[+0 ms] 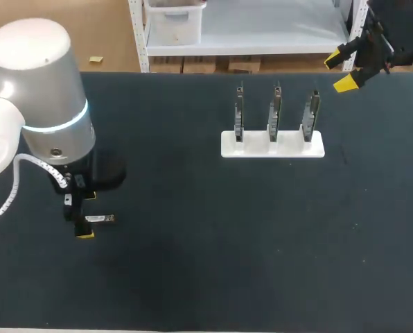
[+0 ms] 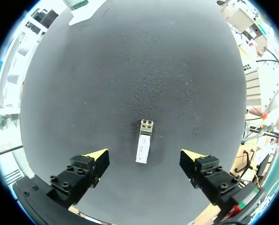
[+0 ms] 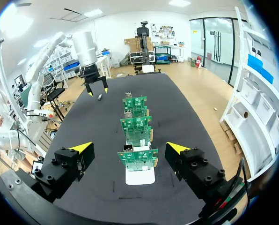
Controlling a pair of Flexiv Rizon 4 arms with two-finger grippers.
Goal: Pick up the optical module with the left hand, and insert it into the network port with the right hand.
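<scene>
A small silver optical module (image 2: 144, 142) lies flat on the black mat, seen in the head view as a short bar (image 1: 100, 219) at the left. My left gripper (image 2: 144, 161) hangs just above it, open, with the module between its yellow fingertips (image 2: 99, 155) and touching neither. In the head view this gripper (image 1: 82, 215) points straight down. Three green boards with network ports (image 3: 135, 133) stand in a white holder (image 1: 272, 144) at the back right. My right gripper (image 1: 348, 71) is open and raised behind the holder's right end, facing along the row of boards (image 3: 135, 157).
The black mat (image 1: 213, 243) covers the whole table. The white holder with its upright boards is the only obstacle. My left arm (image 3: 85, 51) with the module under it shows in the right wrist view beyond the boards.
</scene>
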